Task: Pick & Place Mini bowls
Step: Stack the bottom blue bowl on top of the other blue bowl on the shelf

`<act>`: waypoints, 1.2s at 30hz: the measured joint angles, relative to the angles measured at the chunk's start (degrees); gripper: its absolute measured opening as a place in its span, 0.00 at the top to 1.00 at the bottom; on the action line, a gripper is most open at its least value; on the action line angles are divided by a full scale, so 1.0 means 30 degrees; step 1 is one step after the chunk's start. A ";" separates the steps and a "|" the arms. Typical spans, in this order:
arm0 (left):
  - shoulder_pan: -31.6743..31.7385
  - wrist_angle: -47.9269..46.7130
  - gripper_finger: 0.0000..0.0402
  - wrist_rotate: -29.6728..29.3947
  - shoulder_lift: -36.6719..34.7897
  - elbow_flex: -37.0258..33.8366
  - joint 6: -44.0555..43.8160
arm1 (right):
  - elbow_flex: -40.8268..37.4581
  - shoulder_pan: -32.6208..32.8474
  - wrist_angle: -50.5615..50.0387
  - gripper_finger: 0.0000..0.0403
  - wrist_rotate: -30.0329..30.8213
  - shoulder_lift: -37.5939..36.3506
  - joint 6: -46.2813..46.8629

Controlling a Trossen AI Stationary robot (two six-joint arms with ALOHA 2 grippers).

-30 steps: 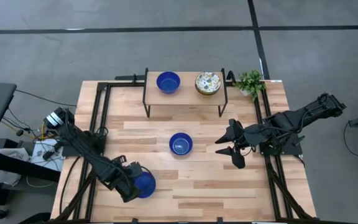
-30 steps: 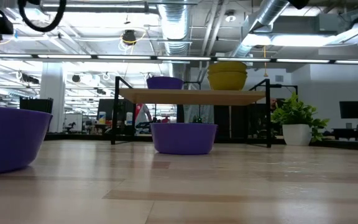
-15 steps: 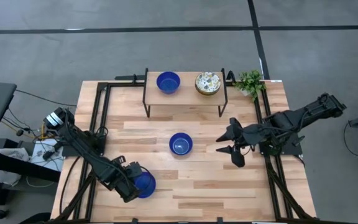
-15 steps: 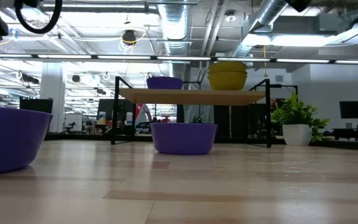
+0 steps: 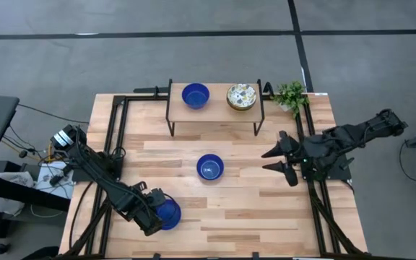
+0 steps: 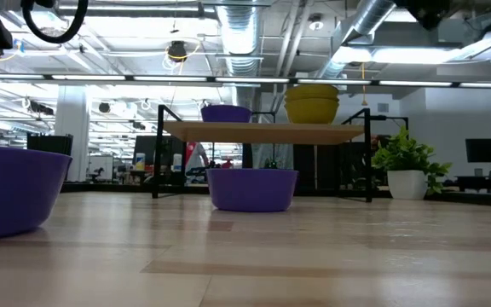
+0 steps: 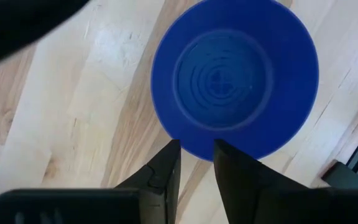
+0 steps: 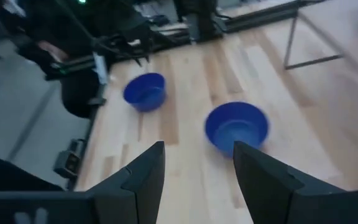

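A blue mini bowl [image 5: 169, 213] stands on its base near the table's front left, with my left gripper [image 5: 152, 217] part open above its rim. Another blue bowl [image 5: 209, 167] rests on the table's middle. On the small shelf [image 5: 214, 108] at the back sit a third blue bowl [image 5: 195, 94] and a cream patterned bowl [image 5: 241, 96]. My right gripper [image 5: 266, 161] hangs open above the table, to the right of the middle bowl [image 8: 236, 127], with nothing between its fingers. My left gripper hovers above the bowl's rim [image 7: 197, 155] on the side toward the table's left edge, its two fingers pointing steeply down. One fingertip [image 7: 173, 148] is above the rim's outer edge, the other [image 7: 221, 148] over the inside. The bowl [image 6: 11, 192] stands upright on the table.
A small potted plant [image 5: 291, 95] stands at the back right corner beside the shelf. Black frame rails [image 5: 114, 137] run along the table's left and right sides. Bare wood lies between the middle bowl and the front edge.
My right gripper has drawn back toward the table's right edge, away from the middle bowl, and stays open. The bowls have kept their places.
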 joint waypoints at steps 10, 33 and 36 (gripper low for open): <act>0.0000 0.0234 0.77 0.0007 0.0000 0.0000 0.0007 | -0.8329 0.1982 0.9921 0.55 0.0002 -0.4929 0.0612; -0.0717 0.4677 0.35 -0.0296 0.0383 0.0007 0.1061 | -1.0374 0.2079 1.2443 0.56 0.1631 -0.5746 0.0598; -0.1135 0.5063 0.33 -0.0260 0.1126 0.0007 0.1157 | -1.0374 0.2079 1.2436 0.56 0.1631 -0.5746 0.0603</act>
